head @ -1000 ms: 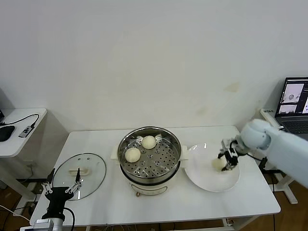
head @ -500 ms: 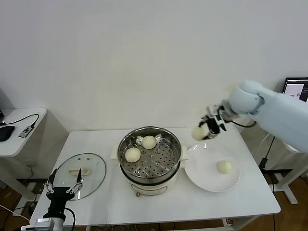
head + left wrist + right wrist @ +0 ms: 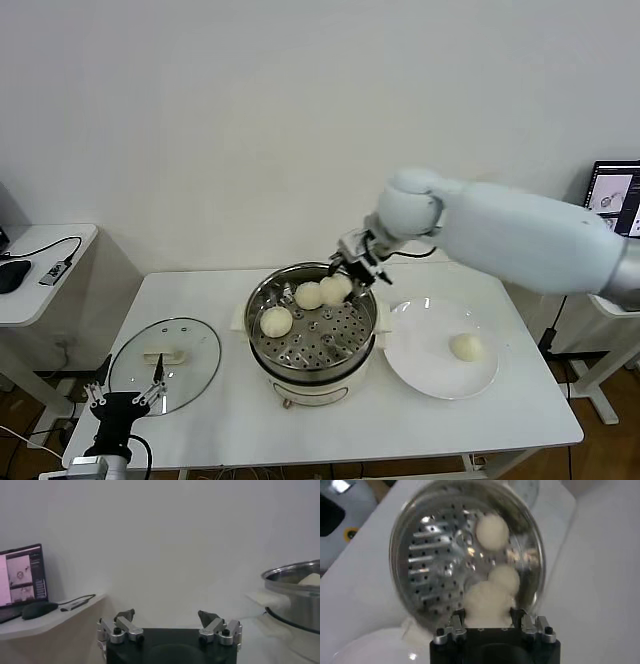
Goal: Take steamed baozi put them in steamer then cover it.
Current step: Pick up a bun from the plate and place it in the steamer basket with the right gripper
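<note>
The white table (image 3: 500, 420) runs nearly the width of the head view, with bare surface along its near edge and at its far right corner. The steamer (image 3: 312, 345) sits at its centre, rim uncovered, perforated tray open toward 5 o'clock. At 3 o'clock of it, just beside it, lies the white plate (image 3: 440, 375), carrying one baozi (image 3: 465, 346) with free room around it. At 9 o'clock, well apart from the steamer, the cover (image 3: 165, 352) lies flat near the table's left edge.

The right gripper (image 3: 350, 270) hangs over the steamer's far rim at about 1 o'clock, its fingers closed on a baozi (image 3: 487, 602). Two more buns rest on the tray: one (image 3: 309, 295) touching or just beside the held one, another (image 3: 276, 321) toward 9 o'clock.

The left gripper (image 3: 169, 625) waits high above the table's near left corner, jaws spread and holding nothing; its arm is cut off by the frame's bottom edge.
</note>
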You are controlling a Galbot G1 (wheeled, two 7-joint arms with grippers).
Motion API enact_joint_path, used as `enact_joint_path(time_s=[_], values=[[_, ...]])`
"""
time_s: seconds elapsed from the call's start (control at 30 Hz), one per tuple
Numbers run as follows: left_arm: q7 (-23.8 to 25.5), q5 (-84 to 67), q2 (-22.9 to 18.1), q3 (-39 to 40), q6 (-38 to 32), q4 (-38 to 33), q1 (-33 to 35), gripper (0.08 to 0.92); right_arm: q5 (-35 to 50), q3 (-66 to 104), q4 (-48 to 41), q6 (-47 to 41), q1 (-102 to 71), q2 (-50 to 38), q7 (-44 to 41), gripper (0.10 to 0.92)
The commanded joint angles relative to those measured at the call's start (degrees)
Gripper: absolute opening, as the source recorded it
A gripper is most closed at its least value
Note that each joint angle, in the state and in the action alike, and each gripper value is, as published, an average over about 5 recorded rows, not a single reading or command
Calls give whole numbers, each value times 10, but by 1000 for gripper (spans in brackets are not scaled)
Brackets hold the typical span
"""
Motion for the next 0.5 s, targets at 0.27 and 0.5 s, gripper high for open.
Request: enact_joint_path(time_s=[0.27,0.5], values=[[0,-1,-6,-6,-2,-2,4,823,-71,-57,-10,180,-11,80,-15,585],[0,-1,-7,-6,-3,0,3,823,-92,-63,-3,212,-13,72,-31,585]])
